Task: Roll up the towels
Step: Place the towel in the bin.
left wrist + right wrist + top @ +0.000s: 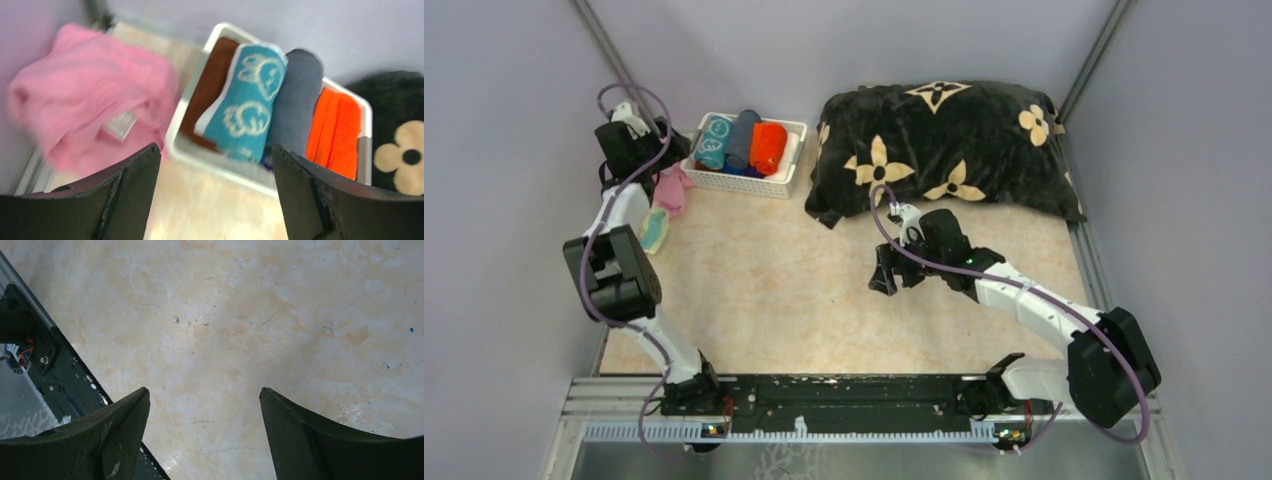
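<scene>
A white basket (744, 184) at eleven o'clock on the counter (774, 290) holds rolled towels, among them a teal towel (715, 140) and an orange towel (767, 147). A pale yellow towel (655, 232) is seen at nine o'clock beside a pink cloth (671, 190), seemingly unrolled, so the task is judged unfinished. The left fingers (131, 185) are spread apart, empty, facing the basket. The right fingers (120, 425) are spread over bare counter.

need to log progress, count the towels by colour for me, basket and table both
brown towel, in the basket: 1
teal towel, in the basket: 1
grey towel, in the basket: 1
orange towel, in the basket: 1
dark blue towel, in the basket: 1
pink towel, on the table: 1
pale yellow and teal towel, on the table: 1
total: at least 7 in sight; more may lie underneath in the basket
</scene>
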Motion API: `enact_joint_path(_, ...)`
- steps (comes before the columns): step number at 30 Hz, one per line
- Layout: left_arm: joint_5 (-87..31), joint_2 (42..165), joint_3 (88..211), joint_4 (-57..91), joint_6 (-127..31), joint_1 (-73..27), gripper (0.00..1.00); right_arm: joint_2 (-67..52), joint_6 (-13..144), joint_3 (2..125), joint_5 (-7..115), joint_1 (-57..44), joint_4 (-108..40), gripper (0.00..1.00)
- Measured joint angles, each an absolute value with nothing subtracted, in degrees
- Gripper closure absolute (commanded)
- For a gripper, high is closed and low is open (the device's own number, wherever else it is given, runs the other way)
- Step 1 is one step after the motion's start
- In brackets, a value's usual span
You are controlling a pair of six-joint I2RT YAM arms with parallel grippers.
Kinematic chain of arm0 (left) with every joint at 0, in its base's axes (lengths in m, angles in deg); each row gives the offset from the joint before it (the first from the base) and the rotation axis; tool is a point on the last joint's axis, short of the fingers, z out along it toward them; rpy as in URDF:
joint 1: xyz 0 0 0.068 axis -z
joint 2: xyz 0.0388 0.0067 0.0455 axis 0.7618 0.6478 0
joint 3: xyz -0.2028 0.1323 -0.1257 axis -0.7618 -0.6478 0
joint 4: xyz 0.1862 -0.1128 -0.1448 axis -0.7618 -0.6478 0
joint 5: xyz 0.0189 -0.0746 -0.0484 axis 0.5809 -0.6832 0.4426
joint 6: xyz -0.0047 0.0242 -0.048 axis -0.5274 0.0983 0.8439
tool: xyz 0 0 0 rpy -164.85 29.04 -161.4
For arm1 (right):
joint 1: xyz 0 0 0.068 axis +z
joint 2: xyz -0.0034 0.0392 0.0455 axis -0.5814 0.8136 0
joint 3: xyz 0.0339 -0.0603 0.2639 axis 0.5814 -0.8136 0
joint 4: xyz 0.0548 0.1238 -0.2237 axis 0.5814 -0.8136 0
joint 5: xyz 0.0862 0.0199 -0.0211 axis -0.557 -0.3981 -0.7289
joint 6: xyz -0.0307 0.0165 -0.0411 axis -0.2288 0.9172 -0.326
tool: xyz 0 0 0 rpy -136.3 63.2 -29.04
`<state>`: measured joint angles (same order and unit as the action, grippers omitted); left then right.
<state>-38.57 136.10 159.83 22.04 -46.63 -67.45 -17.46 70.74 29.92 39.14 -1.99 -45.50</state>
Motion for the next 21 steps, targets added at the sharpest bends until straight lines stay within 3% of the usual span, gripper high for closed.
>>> enact_joint_path(6, -25.6, 121.2, 141.2, 25.2, -45.9, -69.9, 0.17, -20.9, 70.3, 27.6, 39.6, -2.0, -45.0, 0.19)
enact_joint_path(12, -17.1, 122.6, 137.2, 23.2, -43.4, -73.9, 0.22, -21.9, 70.0, 26.2, 39.5, -2.0, -44.6, 0.19)
enact_joint_path(16, -14.7, 128.3, 137.9, 19.6, -41.8, -75.1, 0.31, -23.6, 69.9, 25.7, 39.5, -2.0, -44.4, 0.19)
enact_joint_path(21, -15.7, 136.2, 141.3, 14.1, -40.0, -75.1, 0.56, -24.8, 69.9, 25.6, 39.5, -2.0, -44.4, 0.19)
